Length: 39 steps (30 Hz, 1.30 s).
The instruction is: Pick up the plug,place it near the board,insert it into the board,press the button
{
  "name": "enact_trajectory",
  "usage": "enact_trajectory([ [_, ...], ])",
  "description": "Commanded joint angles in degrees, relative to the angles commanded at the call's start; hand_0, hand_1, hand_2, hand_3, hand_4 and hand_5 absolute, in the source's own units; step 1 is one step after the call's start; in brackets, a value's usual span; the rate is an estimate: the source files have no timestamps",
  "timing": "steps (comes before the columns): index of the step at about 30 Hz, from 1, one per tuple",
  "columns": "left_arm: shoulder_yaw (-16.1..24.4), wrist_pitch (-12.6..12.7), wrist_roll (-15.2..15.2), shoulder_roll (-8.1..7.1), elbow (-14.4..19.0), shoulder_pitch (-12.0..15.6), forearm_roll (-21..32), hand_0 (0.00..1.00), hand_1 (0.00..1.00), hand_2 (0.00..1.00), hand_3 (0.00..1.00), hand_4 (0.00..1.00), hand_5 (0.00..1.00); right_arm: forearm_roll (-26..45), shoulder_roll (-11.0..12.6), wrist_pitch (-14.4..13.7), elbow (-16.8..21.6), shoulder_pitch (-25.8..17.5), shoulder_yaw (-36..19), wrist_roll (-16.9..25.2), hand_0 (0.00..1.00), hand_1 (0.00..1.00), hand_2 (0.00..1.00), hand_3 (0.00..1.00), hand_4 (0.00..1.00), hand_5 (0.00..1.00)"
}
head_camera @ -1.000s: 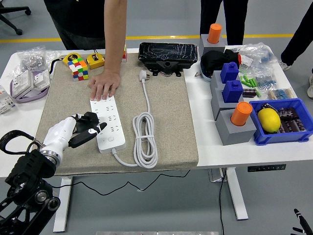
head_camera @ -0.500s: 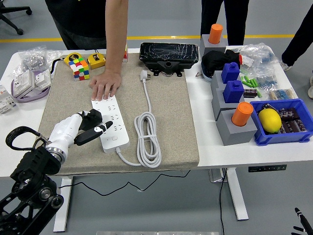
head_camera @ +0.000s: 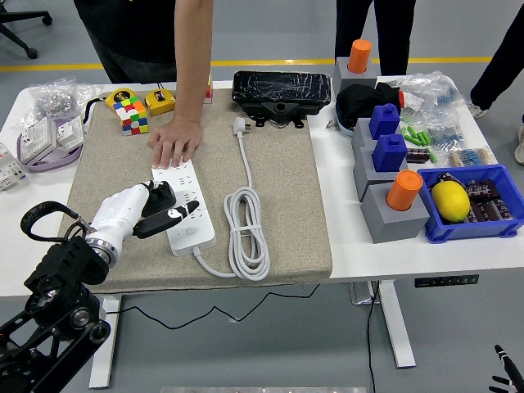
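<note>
Head view: the left robot hand [head_camera: 141, 211], white-shelled with black fingers, is reaching in from the lower left over the beige fabric mat [head_camera: 286, 205] covering the white surface [head_camera: 360, 246]. Its fingers are pinching a black plug [head_camera: 161, 197], and one black finger is extending across the left edge of the white rectangular power board [head_camera: 185, 205]. The plug is sitting at the board's left side, touching or just above its sockets; whether it is seated cannot be told. The board's white coiled cable [head_camera: 244, 229] is lying just to its right, with the cable's white plug end [head_camera: 241, 125] resting farther back on the mat. At the board's far end, a person's hand [head_camera: 174, 143] is pressing flat on it. Beyond, a multicoloured puzzle cube [head_camera: 131, 115] is sitting at the mat's far left corner and a black rectangular device [head_camera: 281, 90] at the far edge. The right robot hand is just visible at the bottom right corner.
</note>
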<state>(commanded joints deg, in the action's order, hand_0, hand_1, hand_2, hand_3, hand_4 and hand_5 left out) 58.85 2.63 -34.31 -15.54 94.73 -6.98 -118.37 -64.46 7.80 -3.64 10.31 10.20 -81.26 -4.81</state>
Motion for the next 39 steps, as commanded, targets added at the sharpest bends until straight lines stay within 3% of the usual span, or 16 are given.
enact_trajectory([
  [8, -1.92, -0.08, 0.01, -0.51, -0.24, -0.59, 0.33, 0.849, 0.879, 0.842, 0.835, 0.998, 0.998, 0.09, -0.03, -0.02, 0.0, -0.05, 0.1, 0.04, 0.807, 0.75, 0.73, 0.769, 0.998, 0.998],
  [20, -1.66, 0.54, 0.27, -0.76, 0.42, -0.54, -0.4, 0.849, 0.879, 0.84, 0.834, 0.998, 0.998, 0.13, -0.12, -0.06, 0.0, -0.23, 0.18, -0.05, 0.807, 0.75, 0.729, 0.768, 0.998, 0.998],
  [26, 0.0, 3.3, 1.85, -0.44, 3.65, 0.07, -1.96, 0.837, 0.866, 0.827, 0.834, 0.998, 0.998, 0.06, -0.14, -0.06, 0.0, -0.3, 0.19, -0.09, 0.807, 0.749, 0.729, 0.768, 0.998, 0.998],
  [29, 1.23, 6.07, 3.76, -0.2, 7.19, 0.59, -2.49, 0.795, 0.835, 0.803, 0.833, 0.998, 0.998, 0.08, -0.11, -0.05, 0.0, -0.25, 0.19, -0.11, 0.807, 0.751, 0.729, 0.768, 0.998, 0.998],
  [32, 1.81, 7.2, 5.14, -0.14, 7.19, 0.99, -3.74, 0.795, 0.835, 0.803, 0.833, 0.998, 0.998, 0.11, -0.04, -0.06, 0.0, -0.12, 0.24, -0.11, 0.807, 0.751, 0.729, 0.768, 0.998, 0.998],
  [33, 1.92, 7.36, 5.5, -0.13, 7.19, 1.28, -4.55, 0.61, 0.714, 0.705, 0.875, 0.986, 0.506, 0.15, -0.02, -0.06, 0.0, -0.06, 0.28, -0.11, 0.807, 0.749, 0.729, 0.768, 0.998, 0.998],
  [38, 1.18, 8.38, 5.87, -0.37, 7.19, 2.5, -6.74, 0.61, 0.714, 0.705, 0.875, 0.986, 0.506, 0.13, -0.06, -0.05, 0.0, 0.0, 0.29, -0.14, 0.807, 0.749, 0.729, 0.768, 0.998, 0.998],
  [39, 0.96, 8.4, 5.86, -0.46, 7.19, 2.69, -7.14, 0.233, 0.227, 0.273, 0.882, 0.616, 0.033, 0.12, -0.06, -0.05, 0.0, 0.01, 0.31, -0.14, 0.808, 0.75, 0.729, 0.768, 0.998, 0.998],
])
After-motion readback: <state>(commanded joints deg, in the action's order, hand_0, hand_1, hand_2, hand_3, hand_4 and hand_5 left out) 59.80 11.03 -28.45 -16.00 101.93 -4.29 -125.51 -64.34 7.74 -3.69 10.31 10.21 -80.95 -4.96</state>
